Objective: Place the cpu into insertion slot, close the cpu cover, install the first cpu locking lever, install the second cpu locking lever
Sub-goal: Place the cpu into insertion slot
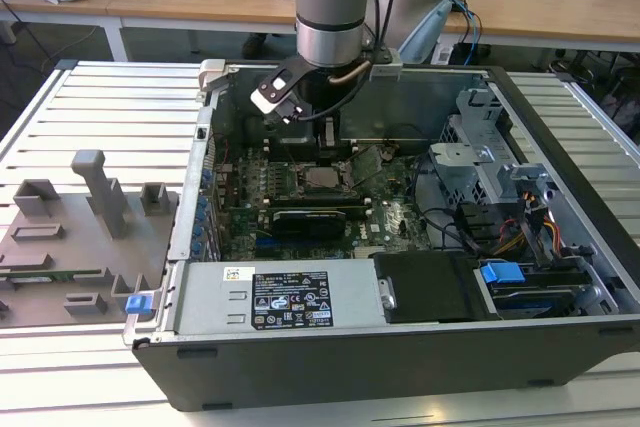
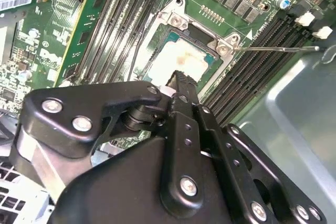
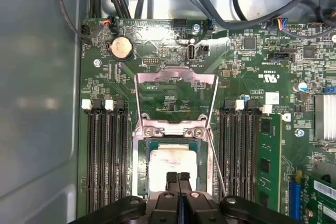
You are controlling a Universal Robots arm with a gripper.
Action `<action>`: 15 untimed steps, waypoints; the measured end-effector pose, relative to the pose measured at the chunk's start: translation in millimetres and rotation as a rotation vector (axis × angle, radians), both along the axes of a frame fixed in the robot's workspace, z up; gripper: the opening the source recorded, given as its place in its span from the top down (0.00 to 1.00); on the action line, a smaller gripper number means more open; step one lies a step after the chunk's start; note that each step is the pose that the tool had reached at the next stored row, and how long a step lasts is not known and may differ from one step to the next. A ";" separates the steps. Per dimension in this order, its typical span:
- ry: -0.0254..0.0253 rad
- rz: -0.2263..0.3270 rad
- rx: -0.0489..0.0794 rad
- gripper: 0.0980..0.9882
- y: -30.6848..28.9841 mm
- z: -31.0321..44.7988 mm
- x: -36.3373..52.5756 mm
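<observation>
silver-grey cpu (image 3: 167, 162) lies flat in the insertion slot (image 2: 195, 31), directly under the gripper (image 3: 178, 178). its fingers are pressed together, nothing between them, tips right over the chip's near edge. the cpu cover (image 3: 176, 72) is swung open, lying beyond the chip, across its hinge from the fingertips.

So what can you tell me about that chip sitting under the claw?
The cpu is a flat square chip with a dull silver metal top, smeared pale and brownish. It lies level in the slot on the green board, between banks of memory slots. The cover is swung open, leaving its top bare. The claw, tips shut together, is at one edge; contact cannot be told.
</observation>
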State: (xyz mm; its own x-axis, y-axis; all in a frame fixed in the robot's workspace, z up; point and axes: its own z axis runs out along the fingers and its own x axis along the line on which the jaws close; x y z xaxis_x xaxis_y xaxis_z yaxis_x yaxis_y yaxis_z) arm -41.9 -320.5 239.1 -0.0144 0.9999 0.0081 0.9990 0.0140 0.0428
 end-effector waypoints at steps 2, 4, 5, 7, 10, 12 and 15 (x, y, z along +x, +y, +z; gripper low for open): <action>0.0001 0.000 0.000 0.99 0.0 3.4 0.0; 0.0000 0.000 0.000 0.99 0.0 7.0 0.0; 0.0000 0.000 0.000 0.99 0.0 8.2 0.0; 0.0000 0.000 0.000 0.99 0.0 9.5 0.0; 0.0000 0.000 0.000 0.99 0.0 13.2 0.0; 0.0000 0.000 0.000 0.99 0.0 17.2 0.0; 0.0000 0.000 0.000 0.99 0.0 22.7 0.0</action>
